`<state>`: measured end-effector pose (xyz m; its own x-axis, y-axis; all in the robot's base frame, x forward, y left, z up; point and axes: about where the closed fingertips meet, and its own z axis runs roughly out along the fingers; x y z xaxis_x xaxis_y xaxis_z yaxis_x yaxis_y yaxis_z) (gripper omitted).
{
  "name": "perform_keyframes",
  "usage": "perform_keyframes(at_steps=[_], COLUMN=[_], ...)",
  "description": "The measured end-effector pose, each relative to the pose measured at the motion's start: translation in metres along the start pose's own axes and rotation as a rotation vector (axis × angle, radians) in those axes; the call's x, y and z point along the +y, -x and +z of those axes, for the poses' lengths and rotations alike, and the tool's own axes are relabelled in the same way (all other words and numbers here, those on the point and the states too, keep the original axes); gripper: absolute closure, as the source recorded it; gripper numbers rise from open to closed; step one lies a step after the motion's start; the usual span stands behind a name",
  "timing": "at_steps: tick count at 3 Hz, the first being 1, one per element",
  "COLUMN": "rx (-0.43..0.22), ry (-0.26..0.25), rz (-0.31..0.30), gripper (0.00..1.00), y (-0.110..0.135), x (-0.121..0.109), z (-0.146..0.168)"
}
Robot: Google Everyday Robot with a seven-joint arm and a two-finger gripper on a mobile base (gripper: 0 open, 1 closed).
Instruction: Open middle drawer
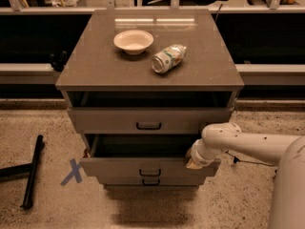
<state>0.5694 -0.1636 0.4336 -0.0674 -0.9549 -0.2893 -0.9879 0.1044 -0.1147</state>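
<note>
Nearest the floor is the bottom drawer [119, 180], mostly tucked in. Just above it, the middle drawer [114, 167] stands partway out with its dark inside showing. The gripper [193, 162] is at the right end of its front panel, by the top edge; you can't tell whether it's clenched or released. Expect a stiff box that probably slides easily. The centre bar handle [150, 172] is your squarest hold, since pulling at one end may skew it. Farther back are the top drawer [148, 120], the bowl [133, 41] and the can [168, 58].
</note>
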Motion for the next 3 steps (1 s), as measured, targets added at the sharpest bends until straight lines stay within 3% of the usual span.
perform_keyframes(at_steps=[3], rx=[-0.001], ry=[0.007], rz=[-0.001], gripper=[0.17], y=[0.0004], x=[0.0025], z=[0.0031])
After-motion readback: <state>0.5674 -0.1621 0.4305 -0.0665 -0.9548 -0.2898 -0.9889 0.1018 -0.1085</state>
